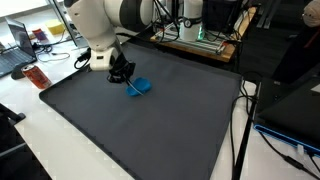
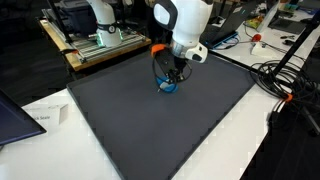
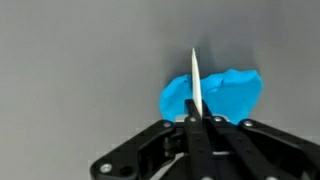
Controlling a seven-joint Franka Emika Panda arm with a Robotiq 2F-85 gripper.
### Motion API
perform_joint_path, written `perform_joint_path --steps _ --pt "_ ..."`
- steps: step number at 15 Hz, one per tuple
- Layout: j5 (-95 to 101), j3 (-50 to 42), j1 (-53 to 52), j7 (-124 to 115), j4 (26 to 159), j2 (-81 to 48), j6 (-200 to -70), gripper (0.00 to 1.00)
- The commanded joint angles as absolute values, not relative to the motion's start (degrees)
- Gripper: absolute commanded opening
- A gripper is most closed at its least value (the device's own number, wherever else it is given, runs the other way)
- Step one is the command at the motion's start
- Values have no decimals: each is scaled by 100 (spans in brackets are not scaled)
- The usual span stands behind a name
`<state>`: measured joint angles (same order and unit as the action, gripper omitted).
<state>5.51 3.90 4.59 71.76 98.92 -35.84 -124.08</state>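
My gripper [image 3: 197, 120] is shut on a thin white stick [image 3: 196, 85] that points away from the jaws. The stick's middle lies over a crumpled bright blue thing [image 3: 230, 95], perhaps a cloth, that rests on the dark grey mat [image 3: 80, 70]. In both exterior views the gripper [image 1: 122, 72] [image 2: 172, 76] hangs low over the mat [image 1: 150, 130] [image 2: 150, 130], right beside the blue thing [image 1: 141, 86] [image 2: 168, 87]. Whether the stick touches the blue thing I cannot tell.
A red object [image 1: 37, 77] and a laptop [image 1: 15, 55] lie off the mat's edge. Equipment on a wooden bench [image 1: 195, 35] stands behind the arm. White paper [image 2: 40, 118] lies by one mat corner, and cables [image 2: 278, 78] trail beside another edge.
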Motion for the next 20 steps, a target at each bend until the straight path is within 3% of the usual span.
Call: perform_joint_path --steps 1,20 --pt "592 289 629 7057 10103 -3570 -12809 1" --pt "90 430 1239 7696 10841 -2503 -12610 1"
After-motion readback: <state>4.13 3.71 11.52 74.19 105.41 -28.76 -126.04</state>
